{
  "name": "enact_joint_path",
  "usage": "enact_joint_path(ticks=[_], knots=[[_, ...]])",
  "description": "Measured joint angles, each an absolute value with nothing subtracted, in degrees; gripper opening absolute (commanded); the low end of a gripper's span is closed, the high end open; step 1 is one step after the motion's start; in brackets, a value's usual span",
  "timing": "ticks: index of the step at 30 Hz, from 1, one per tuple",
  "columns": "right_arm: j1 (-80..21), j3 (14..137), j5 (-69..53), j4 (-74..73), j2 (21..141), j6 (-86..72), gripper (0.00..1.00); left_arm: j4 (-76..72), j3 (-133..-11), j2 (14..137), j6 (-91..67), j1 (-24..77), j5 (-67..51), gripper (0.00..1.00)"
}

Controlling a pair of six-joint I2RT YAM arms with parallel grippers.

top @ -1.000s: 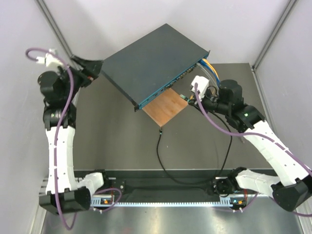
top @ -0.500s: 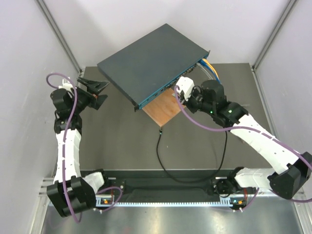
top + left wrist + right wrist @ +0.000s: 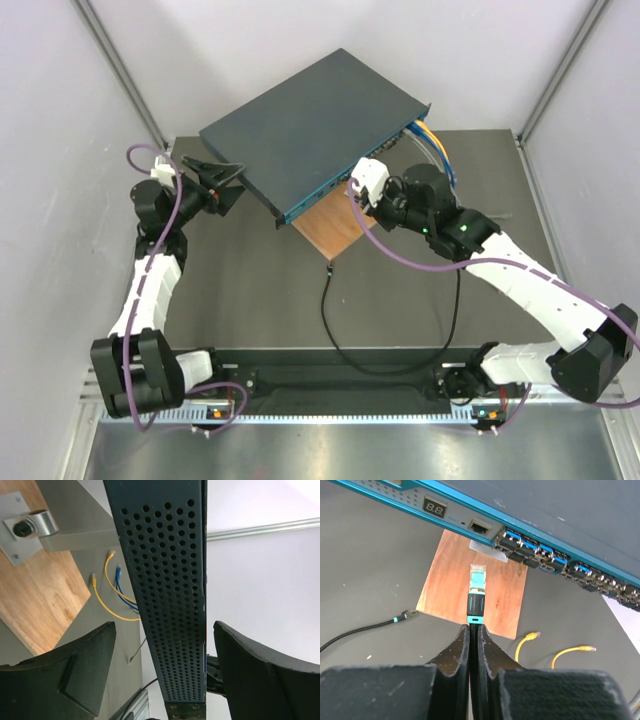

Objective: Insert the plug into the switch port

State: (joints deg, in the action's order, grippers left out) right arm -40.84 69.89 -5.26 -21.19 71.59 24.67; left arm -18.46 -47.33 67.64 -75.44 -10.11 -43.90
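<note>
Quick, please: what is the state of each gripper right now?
Left gripper: open, one finger on each side of the switch.
Right gripper: closed, holding the plug.

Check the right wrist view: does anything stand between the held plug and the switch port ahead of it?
Nothing visible does. The right gripper holds the plug above the board, its tip facing the port across an open gap.
</note>
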Motion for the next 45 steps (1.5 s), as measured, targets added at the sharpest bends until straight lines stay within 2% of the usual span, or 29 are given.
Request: enact_joint_path(ticks=[7, 10, 11, 14, 15, 20, 45], knots=[[-41.8, 72.1, -5.19, -20.84, 73.69, 24.16, 0.0, -20.82, -47.51, 69.36, -75.59, -7.42, -43.83, 0.7], [-41.87, 74.13, -5.21, -21.08, 75.2, 22.98, 0.0, -20.97, -47.92, 69.73, -74.83, -6.61, -43.68, 0.55], [-41.87, 75.18, -5.19, -21.74, 75.81, 22.33, 0.0, -20.97, -48.38, 69.8, -74.54, -6.37, -43.66, 0.46], [-41.87, 78.08, -5.02, -22.98, 77.43, 20.12, 0.0, -19.2, -49.06, 69.8, -75.66, -6.09, -43.51, 0.35], [-41.87, 79.02, -4.97, -23.68, 77.91, 19.16, 0.0, -19.25, -49.08, 69.8, -75.44, -6.09, -43.48, 0.26], [-41.91, 80.07, -4.82, -25.52, 78.89, 15.77, 0.0, -18.7, -49.63, 69.93, -74.65, -5.87, -43.27, 0.01], [-42.85, 78.76, 0.23, -26.5, 79.4, 11.33, 0.0, -17.21, -50.65, 70.24, -73.6, -5.52, -43.05, 0.0]])
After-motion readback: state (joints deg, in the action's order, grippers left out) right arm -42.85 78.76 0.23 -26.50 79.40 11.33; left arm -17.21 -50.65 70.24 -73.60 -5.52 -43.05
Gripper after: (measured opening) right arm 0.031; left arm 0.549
